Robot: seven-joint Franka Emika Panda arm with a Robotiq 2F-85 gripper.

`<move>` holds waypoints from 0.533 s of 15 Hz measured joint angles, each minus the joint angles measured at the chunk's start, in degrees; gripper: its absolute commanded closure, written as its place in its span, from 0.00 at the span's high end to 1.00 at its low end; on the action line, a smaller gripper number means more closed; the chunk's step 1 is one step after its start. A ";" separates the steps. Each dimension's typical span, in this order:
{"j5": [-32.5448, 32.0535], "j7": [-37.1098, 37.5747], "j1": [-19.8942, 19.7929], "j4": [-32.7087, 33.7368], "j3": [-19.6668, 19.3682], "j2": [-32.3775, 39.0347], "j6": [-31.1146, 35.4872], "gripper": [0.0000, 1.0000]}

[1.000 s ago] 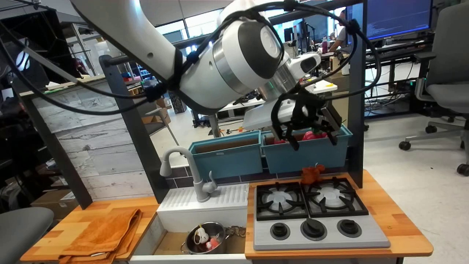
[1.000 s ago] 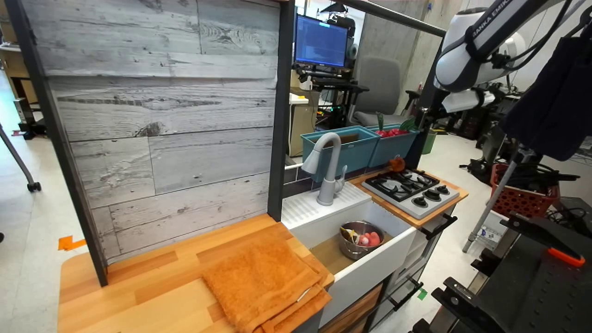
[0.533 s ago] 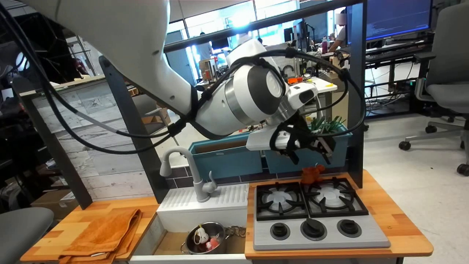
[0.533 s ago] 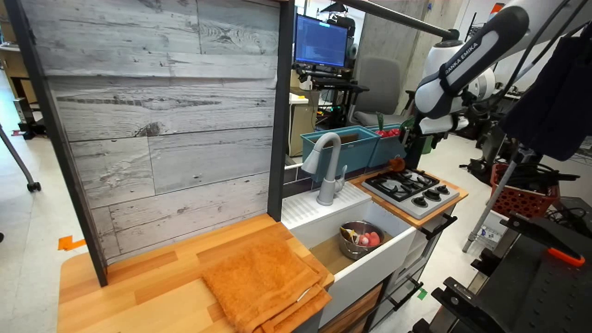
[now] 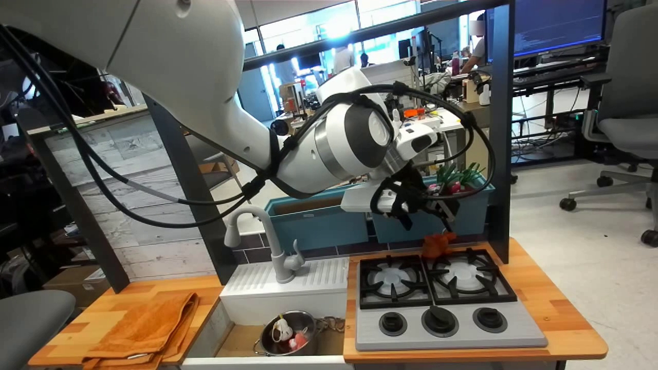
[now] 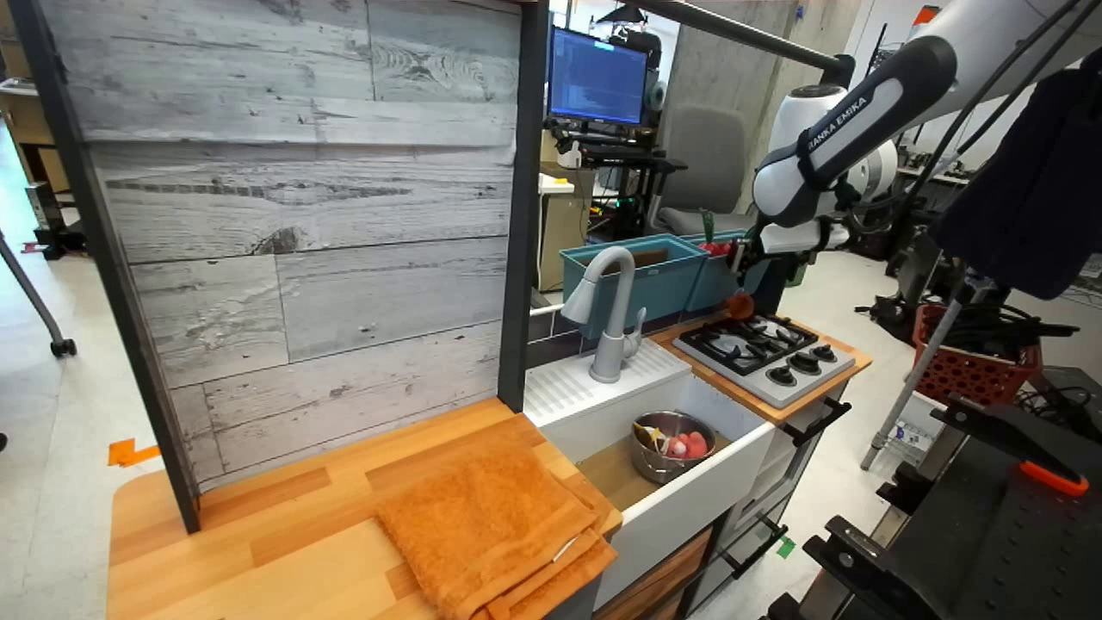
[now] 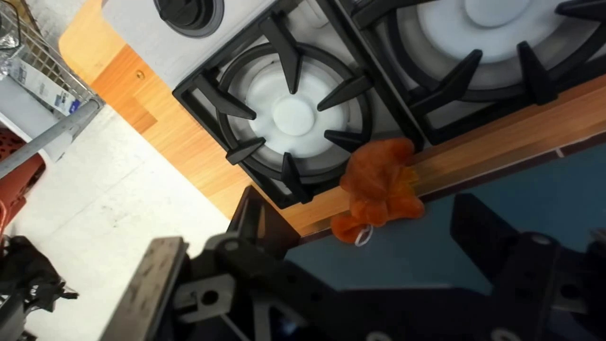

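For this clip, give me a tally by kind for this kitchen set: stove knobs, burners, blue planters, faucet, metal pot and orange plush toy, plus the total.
Stove knobs: 3
Burners: 2
Blue planters: 2
Faucet: 1
Metal pot: 1
Orange plush toy: 1
Total: 10

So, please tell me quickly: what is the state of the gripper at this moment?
Gripper: open, holding nothing; the orange soft toy appears between its spread jaws in the wrist view, but is not gripped.
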 measured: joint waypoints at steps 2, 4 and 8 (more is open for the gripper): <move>0.00 0.65 0.05 0.72 -0.80 0.97 -0.01 1.00; 0.00 2.07 0.03 2.18 -2.02 2.87 -0.03 1.00; 0.00 5.72 -0.18 6.13 -3.37 6.88 -0.03 1.00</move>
